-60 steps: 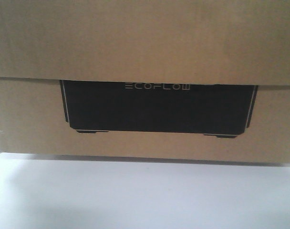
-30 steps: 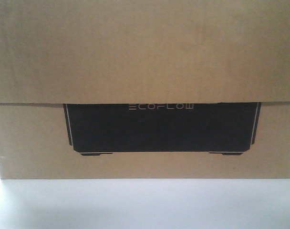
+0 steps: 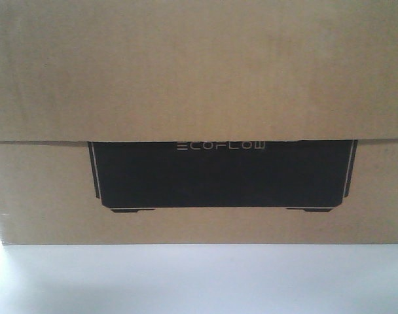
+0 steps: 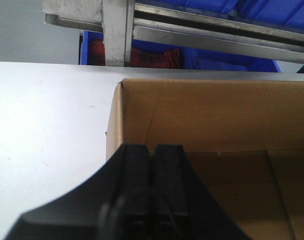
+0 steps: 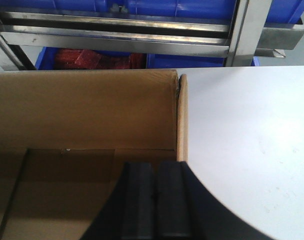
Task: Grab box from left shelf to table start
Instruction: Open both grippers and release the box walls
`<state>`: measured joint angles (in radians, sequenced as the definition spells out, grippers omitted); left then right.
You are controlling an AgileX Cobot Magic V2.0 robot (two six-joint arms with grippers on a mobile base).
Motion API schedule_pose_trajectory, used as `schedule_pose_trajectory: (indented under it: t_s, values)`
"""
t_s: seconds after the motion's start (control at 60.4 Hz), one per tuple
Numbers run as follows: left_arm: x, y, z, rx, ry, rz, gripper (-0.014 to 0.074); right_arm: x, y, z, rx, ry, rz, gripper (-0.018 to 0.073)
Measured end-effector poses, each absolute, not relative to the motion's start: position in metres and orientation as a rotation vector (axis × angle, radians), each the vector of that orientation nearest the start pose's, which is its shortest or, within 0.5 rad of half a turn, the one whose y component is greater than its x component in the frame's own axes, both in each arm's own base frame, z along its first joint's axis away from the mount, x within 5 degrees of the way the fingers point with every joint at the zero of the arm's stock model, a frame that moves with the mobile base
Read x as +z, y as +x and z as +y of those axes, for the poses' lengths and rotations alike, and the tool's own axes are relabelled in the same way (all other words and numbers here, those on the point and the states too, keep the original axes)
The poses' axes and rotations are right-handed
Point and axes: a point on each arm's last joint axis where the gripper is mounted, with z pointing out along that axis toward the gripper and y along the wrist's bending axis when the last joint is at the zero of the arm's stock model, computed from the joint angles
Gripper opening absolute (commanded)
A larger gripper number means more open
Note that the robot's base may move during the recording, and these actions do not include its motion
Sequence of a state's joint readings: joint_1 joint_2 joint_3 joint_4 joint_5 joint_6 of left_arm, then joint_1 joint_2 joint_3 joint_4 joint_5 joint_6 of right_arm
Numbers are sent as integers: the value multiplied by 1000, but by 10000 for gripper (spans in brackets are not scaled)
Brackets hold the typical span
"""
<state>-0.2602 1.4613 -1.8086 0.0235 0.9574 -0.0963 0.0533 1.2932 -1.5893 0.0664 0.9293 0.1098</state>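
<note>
The brown cardboard box (image 3: 199, 78) with its black ECOFLOW panel (image 3: 222, 173) fills the front view and rests on the white table (image 3: 199, 281). Both wrist views look down into its open top. My left gripper (image 4: 153, 147) is shut, with nothing seen between the pads, just inside the box's left wall (image 4: 114, 125). My right gripper (image 5: 154, 165) is shut in the same way, just inside the box's right wall (image 5: 182, 120). The near wall of the box is hidden under both grippers. The shelf's steel rail (image 4: 217, 30) stands behind the table; it also shows in the right wrist view (image 5: 117, 30).
Blue plastic bins (image 4: 272, 10) sit on the rack above the rail, and another (image 5: 192, 7) shows in the right wrist view. Something red (image 5: 92, 59) lies in a lower blue bin behind the box. White table (image 4: 47, 125) spreads left of the box and also right of it (image 5: 242, 130).
From one second to half a second ago the box dropped lower in the front view, and the shadow under it closed. Since then nothing has moved.
</note>
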Motion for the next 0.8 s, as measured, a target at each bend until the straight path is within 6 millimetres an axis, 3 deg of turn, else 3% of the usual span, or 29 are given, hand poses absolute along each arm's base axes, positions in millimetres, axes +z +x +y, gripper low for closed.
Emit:
schedule_pose_trajectory:
  t_s: [0.149,0.331,0.795]
  values:
    - [484,281,-73,-191,173,2067,-83,468,253,18,175,68,2100,18]
    - [472,241,-63,-211,166,1931,-83,449,219,16,149,29,1986,18]
    - [360,137,-36,-265,143,1571,-83,348,106,7,123,21,1621,18]
